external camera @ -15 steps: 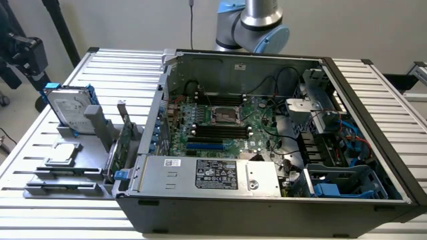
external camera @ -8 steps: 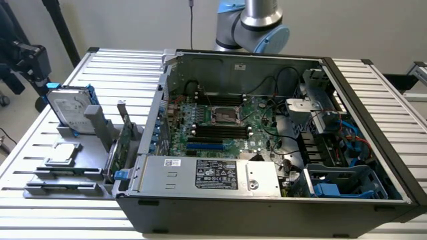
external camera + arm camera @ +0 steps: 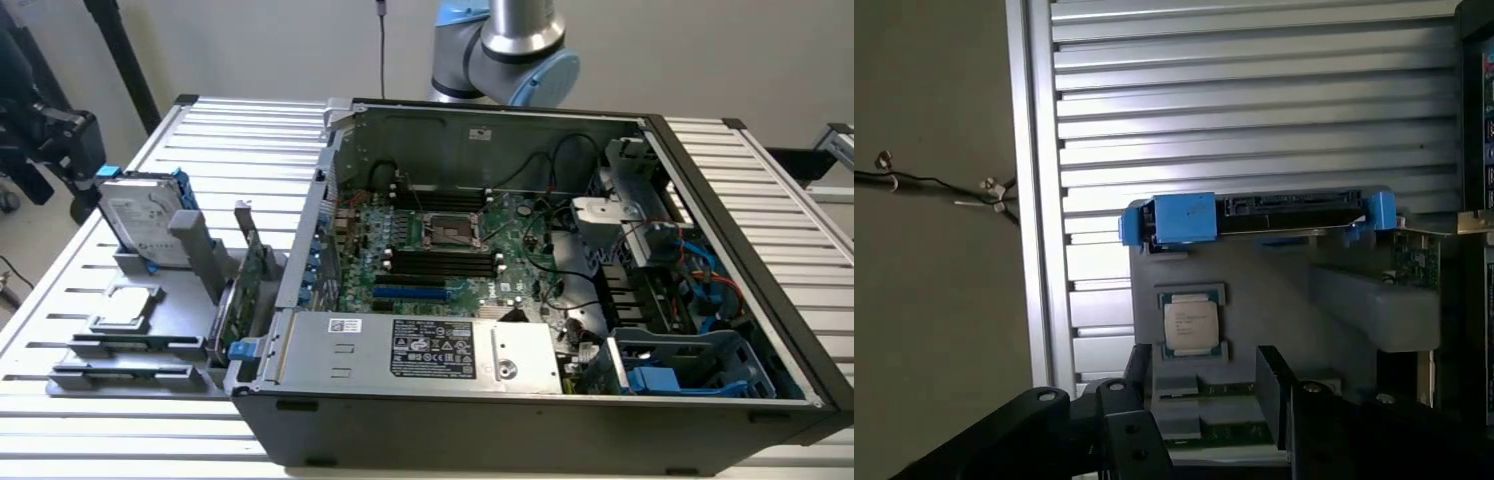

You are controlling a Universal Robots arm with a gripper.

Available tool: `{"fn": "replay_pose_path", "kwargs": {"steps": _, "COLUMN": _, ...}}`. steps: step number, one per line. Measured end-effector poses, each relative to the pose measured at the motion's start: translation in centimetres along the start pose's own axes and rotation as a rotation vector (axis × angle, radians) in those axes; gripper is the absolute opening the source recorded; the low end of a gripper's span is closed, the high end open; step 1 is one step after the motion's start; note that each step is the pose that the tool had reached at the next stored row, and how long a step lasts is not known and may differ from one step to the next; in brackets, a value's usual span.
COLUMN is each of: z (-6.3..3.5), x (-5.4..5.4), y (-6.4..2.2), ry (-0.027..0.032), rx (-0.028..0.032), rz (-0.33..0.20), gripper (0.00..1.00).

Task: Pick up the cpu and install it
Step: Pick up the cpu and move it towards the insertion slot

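a ribbed silver metal table point(image 3: 767, 170) carries a large dark grey computer case point(image 3: 534, 410), lying on its side with its panel off. the silver and pale blue robot arm point(image 3: 514, 40) rises behind the case. inside the case, a grey metal box with a black label point(image 3: 521, 355) sits along the near wall, and a green motherboard point(image 3: 467, 275) lies flat beyond it. on the exterior view's left, just beside the case, a grey plastic holder point(image 3: 134, 375) stands on the table. a silver hard drive with blue side rails point(image 3: 138, 212) stands upright in the holder. in the wrist view the black gripper point(image 3: 1206, 390) is released, its fingers point(image 3: 1274, 385) spread apart and grasping nothing. the small flat square cpu with a dull silver top point(image 3: 1190, 323) lies flat in a recess of the holder, near the hard drive, outside the case and well apart from the motherboard. the gripper is near the cpu but apart from it.
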State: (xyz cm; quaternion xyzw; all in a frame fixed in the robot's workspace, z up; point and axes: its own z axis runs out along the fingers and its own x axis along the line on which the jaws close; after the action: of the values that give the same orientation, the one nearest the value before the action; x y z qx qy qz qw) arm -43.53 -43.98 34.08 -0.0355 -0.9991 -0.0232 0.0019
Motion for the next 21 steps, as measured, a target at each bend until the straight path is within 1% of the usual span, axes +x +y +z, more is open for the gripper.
{"fn": "replay_pose_path", "kwargs": {"steps": 8, "z": 1.39, "x": -0.2, "y": -1.40, "ry": 0.0004, "rx": 0.0000, "rz": -0.005, "gripper": 0.54}}
{"fn": "replay_pose_path", "kwargs": {"steps": 14, "z": 2.44, "x": -0.4, "y": -2.09, "ry": 0.0012, "rx": 0.0002, "rz": -0.022, "gripper": 0.54}}
{"fn": "replay_pose_path", "kwargs": {"steps": 15, "z": 2.62, "x": -0.4, "y": -2.17, "ry": 0.0014, "rx": 0.0002, "rz": -0.025, "gripper": 0.56}}
{"fn": "replay_pose_path", "kwargs": {"steps": 16, "z": 2.81, "x": -0.5, "y": -2.22, "ry": 0.0017, "rx": 0.0003, "rz": -0.031, "gripper": 0.61}}
{"fn": "replay_pose_path", "kwargs": {"steps": 17, "z": 2.99, "x": -0.5, "y": -2.25, "ry": 0.0019, "rx": 0.0003, "rz": -0.037, "gripper": 0.61}}
{"fn": "replay_pose_path", "kwargs": {"steps": 18, "z": 3.17, "x": -0.5, "y": -2.28, "ry": 0.0021, "rx": 0.0003, "rz": -0.043, "gripper": 0.68}}
{"fn": "replay_pose_path", "kwargs": {"steps": 21, "z": 3.71, "x": -0.6, "y": -2.33, "ry": 0.0031, "rx": 0.0004, "rz": -0.063, "gripper": 0.68}}
